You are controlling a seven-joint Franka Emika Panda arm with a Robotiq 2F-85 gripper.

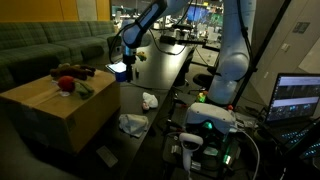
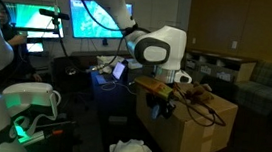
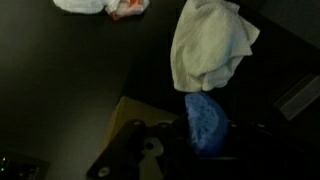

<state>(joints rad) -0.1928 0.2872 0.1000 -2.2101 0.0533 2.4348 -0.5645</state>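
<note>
Dark surface (image 3: pixel 60 90); hand (image 1: pixel 120 70) at blue object (image 3: pixel 205 122); white cloth (image 3: pixel 210 45) beside.

A cardboard box (image 1: pixel 45 108) stands before a green sofa (image 1: pixel 40 42) in an exterior view. On its top lie a red item (image 1: pixel 66 84) with green stems and, behind it, a darker object (image 1: pixel 73 70) too small to identify. Beside the box, 2 crumpled white cloths (image 1: pixel 133 124) lie near each other on the dark surface. A long black tabletop (image 1: pixel 168 62) runs toward cluttered desks, and an open laptop (image 1: pixel 297 98) glows at the right edge. In an exterior view, 2 lit monitors (image 2: pixel 93 20) shine at the back. The wrist view shows a bunched white towel (image 3: pixel 210 45) and a white-and-orange cloth (image 3: pixel 110 6) at the top edge.
</note>
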